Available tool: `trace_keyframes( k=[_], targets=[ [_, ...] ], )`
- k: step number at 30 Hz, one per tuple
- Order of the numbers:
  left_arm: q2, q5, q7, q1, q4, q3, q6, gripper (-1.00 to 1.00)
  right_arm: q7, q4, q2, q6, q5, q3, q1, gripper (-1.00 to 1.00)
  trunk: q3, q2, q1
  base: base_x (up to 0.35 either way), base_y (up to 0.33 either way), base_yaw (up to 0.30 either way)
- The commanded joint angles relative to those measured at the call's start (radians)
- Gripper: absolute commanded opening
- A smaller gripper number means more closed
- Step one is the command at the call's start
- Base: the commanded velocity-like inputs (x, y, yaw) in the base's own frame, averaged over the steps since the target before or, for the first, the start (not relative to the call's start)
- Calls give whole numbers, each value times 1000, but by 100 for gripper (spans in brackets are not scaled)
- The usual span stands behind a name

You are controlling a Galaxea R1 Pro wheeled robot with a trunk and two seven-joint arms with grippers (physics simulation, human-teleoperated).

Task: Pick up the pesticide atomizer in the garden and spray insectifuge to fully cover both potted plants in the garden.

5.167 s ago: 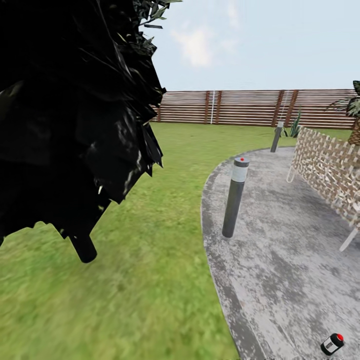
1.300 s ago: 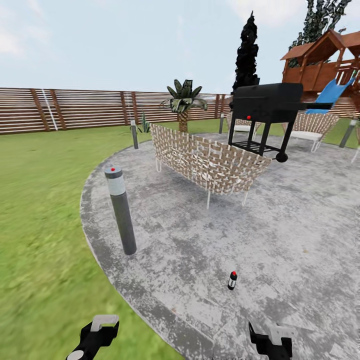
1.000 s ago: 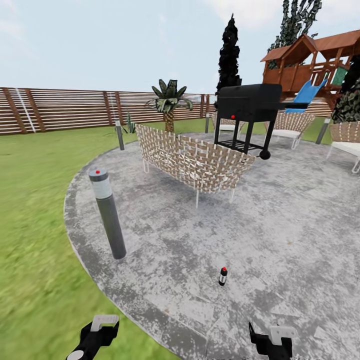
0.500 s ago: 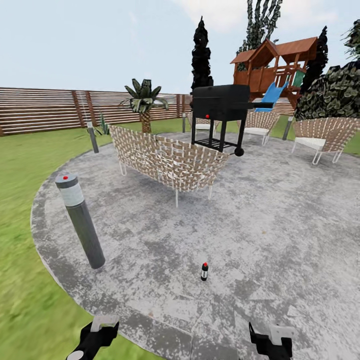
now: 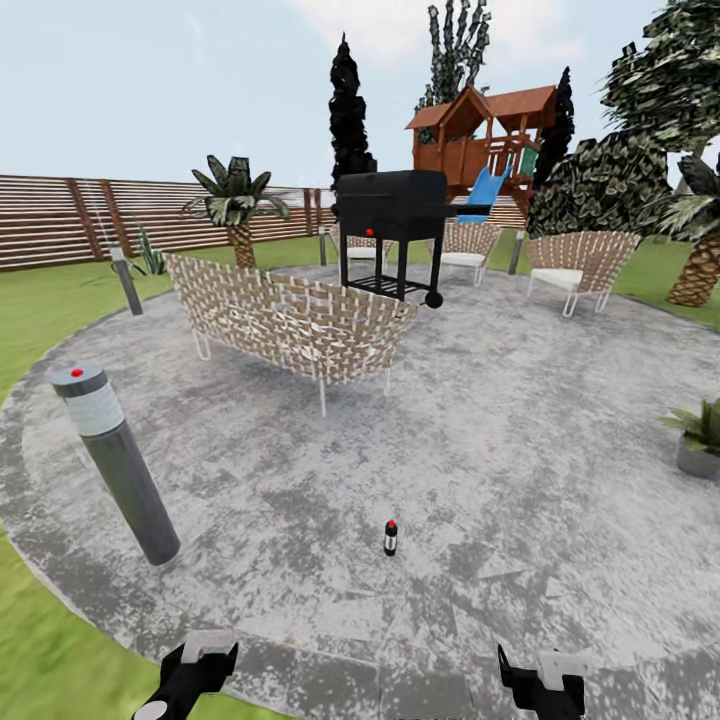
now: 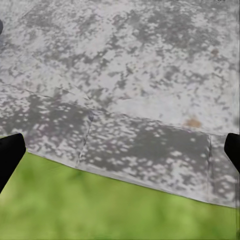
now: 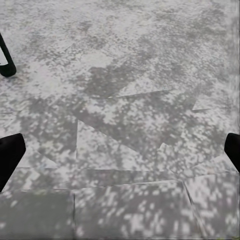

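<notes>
We're out on the round grey paved patio (image 5: 560, 420), and the small slim dark green bottle with the red top (image 5: 390, 538) stands upright on the paving just ahead, between our two arms and well apart from both. The left gripper (image 5: 190, 665) hangs low at the near left and the right gripper (image 5: 545, 680) low at the near right; both sets of fingers are spread wide and empty in the wrist views. The risk, as we judge it: this bottle is narrow and tall, so a clumsy approach or one finger brushing it first could tip it and send it rolling. The grey bollard lamp post with the red dot (image 5: 115, 460) stands close on the left and could snag the left arm. One grey-potted rosette of green leaves (image 5: 700, 440) waits at the far right edge.
</notes>
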Motion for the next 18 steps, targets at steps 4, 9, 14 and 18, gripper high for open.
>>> trace_keyframes(
  k=[4, 9, 14, 18],
  targets=[
    [0, -7, -1, 0, 0, 6, -4, 100, -3, 1, 0, -3, 1, 1, -1, 100, -1, 0, 0, 0, 24, -300],
    [0, -7, -1, 0, 0, 6, -8, 100, -3, 1, 0, -3, 1, 2, -1, 100, -1, 0, 0, 0, 4, -300],
    [0, -8, -2, -1, 0, 6, -15, 100, -3, 1, 0, -3, 1, 2, -1, 100, -1, 0, 0, 0, 0, -300],
    [0, -8, -2, 0, 1, 6, -16, 100, -3, 1, 0, -3, 1, 2, -1, 100, -1, 0, 0, 0, 0, -300]
  ],
)
